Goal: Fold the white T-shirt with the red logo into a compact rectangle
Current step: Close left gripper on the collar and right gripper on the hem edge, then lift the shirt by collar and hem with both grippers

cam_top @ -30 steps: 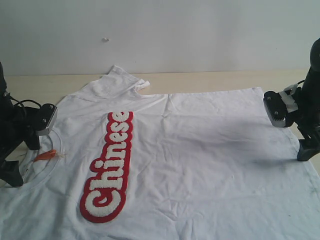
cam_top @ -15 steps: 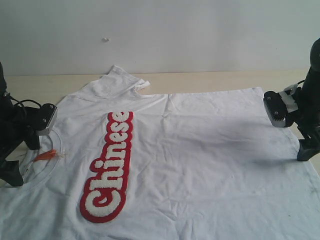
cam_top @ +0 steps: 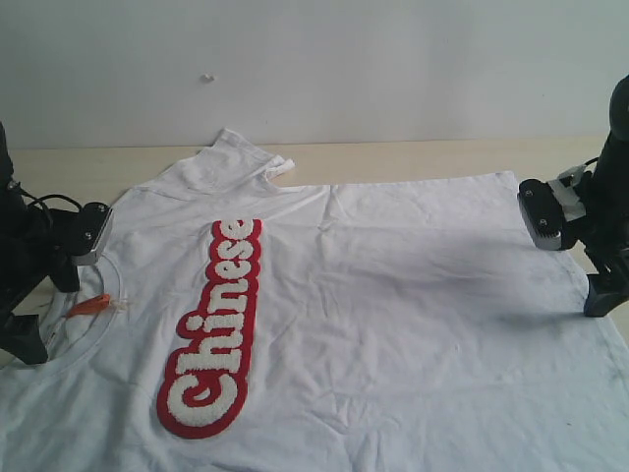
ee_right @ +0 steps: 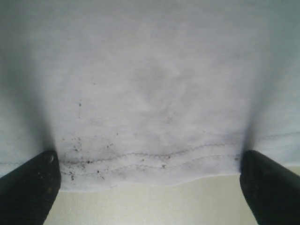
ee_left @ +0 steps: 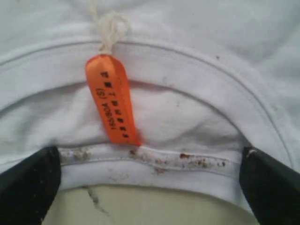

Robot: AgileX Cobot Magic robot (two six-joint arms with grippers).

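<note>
Since a second ago the left gripper [ee_left: 150, 187] has hardly moved, and the white T-shirt [cam_top: 393, 295] and the right gripper [ee_right: 150, 187] lie as they did. The shirt is spread front up on the beige table [cam_top: 442, 157], covering most of it, with a white wall [cam_top: 314, 69] behind. Its long axis runs across the exterior view: the collar [cam_top: 110, 295] points to the left side and the hem [ee_right: 150, 159] to the right side. One short sleeve [cam_top: 231, 157] sticks out toward the wall. The red-and-white patch [cam_top: 211, 329] runs crosswise to that axis, its lettering starting at the near edge and climbing away from the camera with a slight lean to the right. A small orange tag [ee_left: 110, 101] hangs on a string inside the collar and lies flat on the cloth. The left gripper is released, its two dark fingers [ee_left: 28, 185] spread wide on either side of a stretch of the collar's rear edge, which carries reddish-brown specks, and nothing is held between them. The right gripper is likewise released, its fingers [ee_right: 269, 185] standing wide apart at the hem's double stitch line, where dark specks mark the cloth. Whether either set of fingertips touches the fabric cannot be told.
</note>
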